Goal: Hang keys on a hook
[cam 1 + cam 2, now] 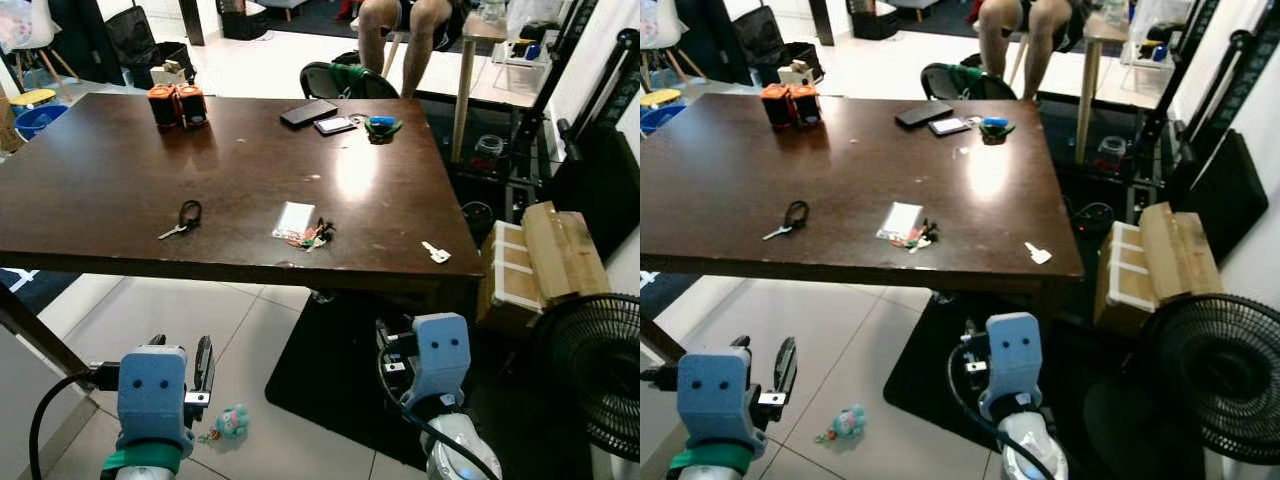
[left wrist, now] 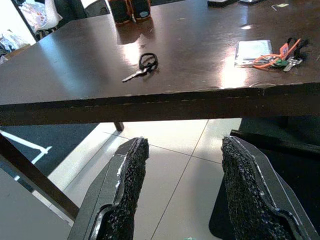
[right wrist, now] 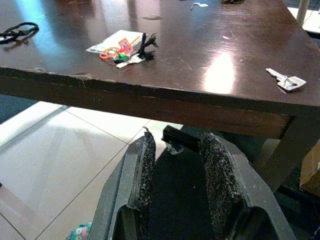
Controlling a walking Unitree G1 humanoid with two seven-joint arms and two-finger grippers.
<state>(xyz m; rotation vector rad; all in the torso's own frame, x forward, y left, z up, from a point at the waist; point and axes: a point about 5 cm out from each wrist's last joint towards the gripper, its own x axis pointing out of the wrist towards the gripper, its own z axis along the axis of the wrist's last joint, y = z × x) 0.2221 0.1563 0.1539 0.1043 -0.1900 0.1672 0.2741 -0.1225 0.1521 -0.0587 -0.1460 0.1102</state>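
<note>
The left gripper (image 2: 182,190) is held in front of the near edge of the dark wooden table (image 1: 120,180), higher than its top, its two black fingers (image 2: 131,185) spread wide apart with nothing between them, above the pale tiled floor (image 1: 250,340). The right gripper (image 3: 176,175) is also in front of the table edge, higher than the tabletop, over a dark mat (image 1: 330,380), its fingers parted by a narrower gap and holding nothing. On the tabletop, a key on a black loop (image 1: 183,219) lies toward the robot's left, a bunch of keys with coloured tags (image 1: 314,236) rests just beside a white card (image 1: 293,219) near the middle, and a single silver key (image 1: 435,252) lies near the right front corner. Farther back stand two orange objects (image 1: 177,104), and a dark phone (image 1: 309,112) lies flat. A small toy (image 1: 228,423) lies on the floor, a black fan (image 1: 590,375) stands at the right, and a person's legs (image 1: 400,40) show beyond the table.
</note>
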